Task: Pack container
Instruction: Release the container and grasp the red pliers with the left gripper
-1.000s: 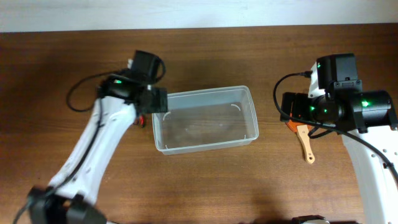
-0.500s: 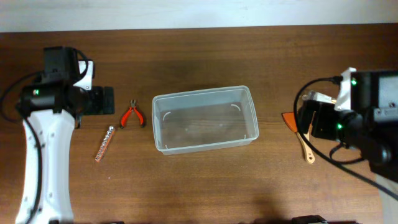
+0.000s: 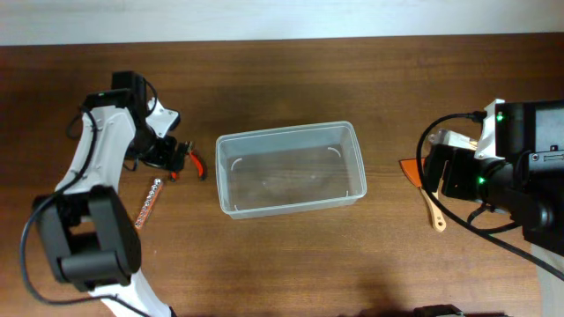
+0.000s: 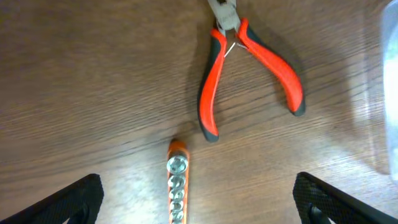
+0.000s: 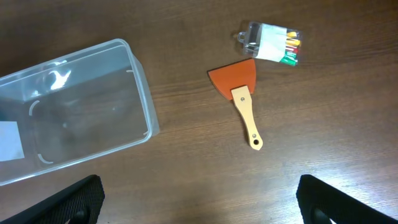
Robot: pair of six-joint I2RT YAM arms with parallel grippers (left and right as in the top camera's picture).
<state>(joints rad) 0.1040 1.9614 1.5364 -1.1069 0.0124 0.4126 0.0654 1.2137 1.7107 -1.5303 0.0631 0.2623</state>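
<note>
My left gripper (image 4: 198,204) hangs spread and empty above the red pliers (image 4: 210,87), my right gripper (image 5: 199,202) is likewise spread, and the container (image 3: 286,130) sits empty between them; risk: closing on one splayed handle could pivot the pliers loose or snag the socket strip (image 4: 176,186) beside them.

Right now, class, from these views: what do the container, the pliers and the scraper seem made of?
The container: clear glossy plastic, it seems; the table shows through it. The pliers: grey metal head, handles sleeved in orange-red rubber or plastic. The scraper: pale handle looks wooden; the matt orange blade is probably silicone or plastic.
</note>
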